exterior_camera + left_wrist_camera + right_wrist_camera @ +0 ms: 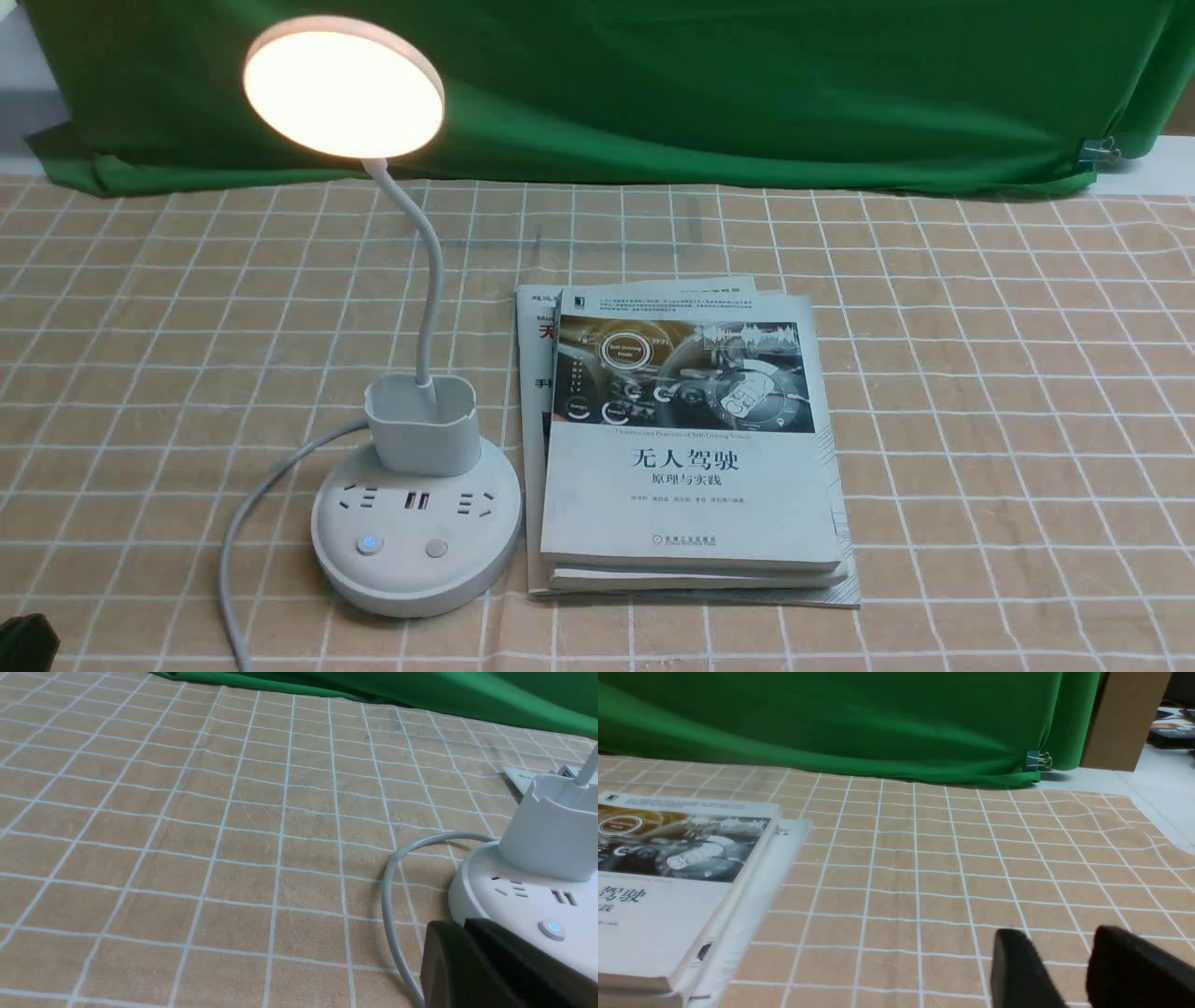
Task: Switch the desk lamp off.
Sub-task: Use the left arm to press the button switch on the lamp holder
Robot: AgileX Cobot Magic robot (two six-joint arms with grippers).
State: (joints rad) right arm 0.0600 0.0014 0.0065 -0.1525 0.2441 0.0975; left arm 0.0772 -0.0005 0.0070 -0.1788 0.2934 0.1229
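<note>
A green cloth (653,103) hangs behind the grid-patterned tabletop (1008,420).

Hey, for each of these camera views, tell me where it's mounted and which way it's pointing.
Front view: between the arms, looking forward at the desk lamp and books; a dark bit of the left gripper probably shows.
Left wrist view: on the left wrist, facing tablecloth and lamp base; left gripper visible.
Right wrist view: on the right wrist, facing books and green cloth; right gripper visible.
Front and left share the lamp.
</note>
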